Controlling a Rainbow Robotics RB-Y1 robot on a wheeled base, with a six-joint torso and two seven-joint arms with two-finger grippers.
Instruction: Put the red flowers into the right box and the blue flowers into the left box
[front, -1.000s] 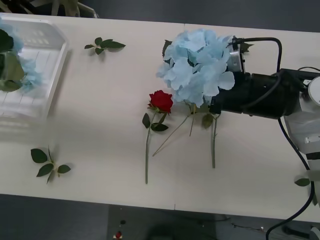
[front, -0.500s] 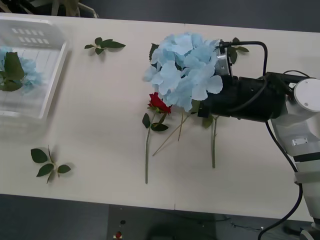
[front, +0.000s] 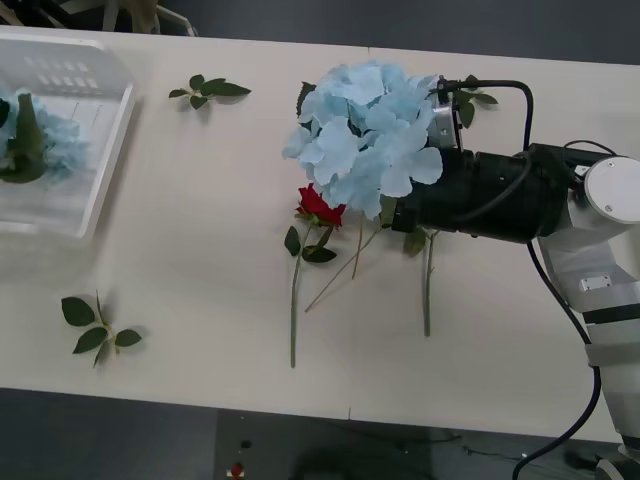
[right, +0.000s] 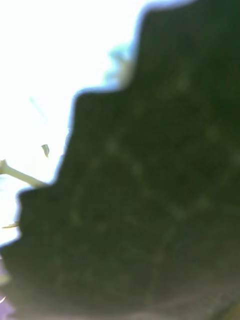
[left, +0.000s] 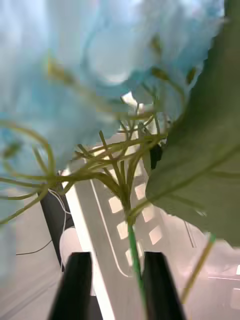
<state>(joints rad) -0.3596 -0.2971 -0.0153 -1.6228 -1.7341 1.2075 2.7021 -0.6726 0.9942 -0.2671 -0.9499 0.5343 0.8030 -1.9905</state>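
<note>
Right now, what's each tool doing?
Left tool: at a small hydrangea's stem; grip cannot be told.
Right tool: closed, holding the big blue hydrangea above the table.

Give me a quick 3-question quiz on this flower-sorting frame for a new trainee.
1. True or false: the red rose already lies inside the white box.
2. What is raised at the end of the right arm? A) a blue hydrangea B) a red rose C) a leaf sprig
3. How many loose leaf sprigs lie on the table to the left of the rose?

Key:
1. False. It lies on the table, its bloom partly under the blue hydrangea.
2. A.
3. Two: one near the far edge, one near the front edge.
</note>
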